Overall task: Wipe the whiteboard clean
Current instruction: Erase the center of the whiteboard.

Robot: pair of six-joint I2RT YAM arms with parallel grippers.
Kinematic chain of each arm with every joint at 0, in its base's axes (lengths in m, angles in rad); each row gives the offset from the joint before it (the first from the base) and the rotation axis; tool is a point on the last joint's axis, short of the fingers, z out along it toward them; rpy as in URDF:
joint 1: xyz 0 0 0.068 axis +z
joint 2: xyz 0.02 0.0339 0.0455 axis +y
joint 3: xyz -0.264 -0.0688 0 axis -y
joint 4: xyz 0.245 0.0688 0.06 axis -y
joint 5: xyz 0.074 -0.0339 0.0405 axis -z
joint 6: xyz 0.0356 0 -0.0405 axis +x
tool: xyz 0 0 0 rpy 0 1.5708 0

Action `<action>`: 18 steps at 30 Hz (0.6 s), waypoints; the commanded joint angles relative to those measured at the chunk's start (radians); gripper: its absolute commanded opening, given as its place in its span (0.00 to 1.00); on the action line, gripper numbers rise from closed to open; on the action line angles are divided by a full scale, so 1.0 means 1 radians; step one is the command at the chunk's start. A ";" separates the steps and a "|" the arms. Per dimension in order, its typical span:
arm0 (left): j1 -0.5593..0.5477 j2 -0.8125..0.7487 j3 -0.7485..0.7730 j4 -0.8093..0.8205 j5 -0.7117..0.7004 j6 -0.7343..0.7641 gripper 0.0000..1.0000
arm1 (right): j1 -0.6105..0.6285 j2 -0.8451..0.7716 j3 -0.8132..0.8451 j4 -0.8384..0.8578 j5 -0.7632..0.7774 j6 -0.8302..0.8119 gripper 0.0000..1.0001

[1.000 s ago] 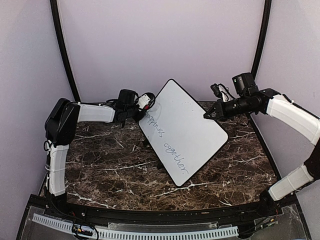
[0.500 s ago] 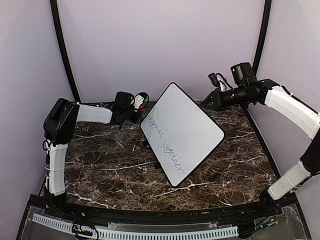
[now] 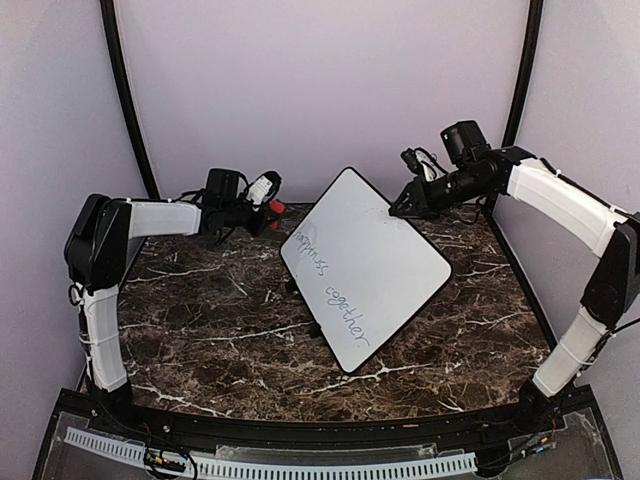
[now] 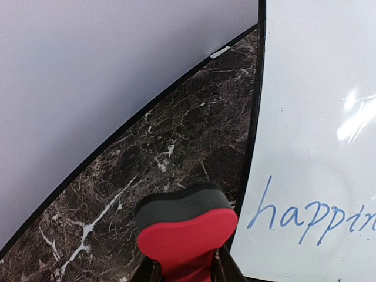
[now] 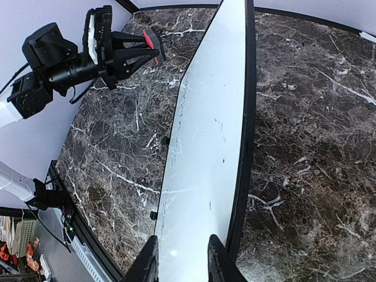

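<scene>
whiteboard: we are seeing the whiteboard point(image 3: 365, 270) standing tilted in the middle of the overhead view, one corner pointing up at the back wall point(image 3: 320, 90), the opposite corner pointing toward the bottom centre.
writing: blue handwriting point(image 3: 330, 290) is running down the board's left side; we are reading "happiness together".
left gripper: the left gripper point(image 3: 270, 206), in the upper left, is clenching a red and black eraser point(image 4: 187, 232) just beside the board's left edge.
right gripper: the right gripper point(image 5: 182, 265), in the upper right, is sitting at the board's upper right edge with fingers parted, clamping nothing that we are seeing.
table: a dark marble table point(image 3: 200, 330) is lying under the board and both arms.
</scene>
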 commanded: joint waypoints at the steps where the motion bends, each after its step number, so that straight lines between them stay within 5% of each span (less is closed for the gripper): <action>1: 0.013 -0.052 0.071 -0.171 0.199 0.088 0.06 | 0.015 -0.011 0.030 -0.016 0.041 -0.032 0.27; 10: 0.013 0.019 0.197 -0.344 0.229 0.146 0.06 | 0.011 -0.035 0.083 -0.037 0.169 -0.046 0.33; 18: 0.012 0.074 0.305 -0.471 0.265 0.197 0.06 | 0.009 0.040 0.068 -0.035 0.133 -0.048 0.34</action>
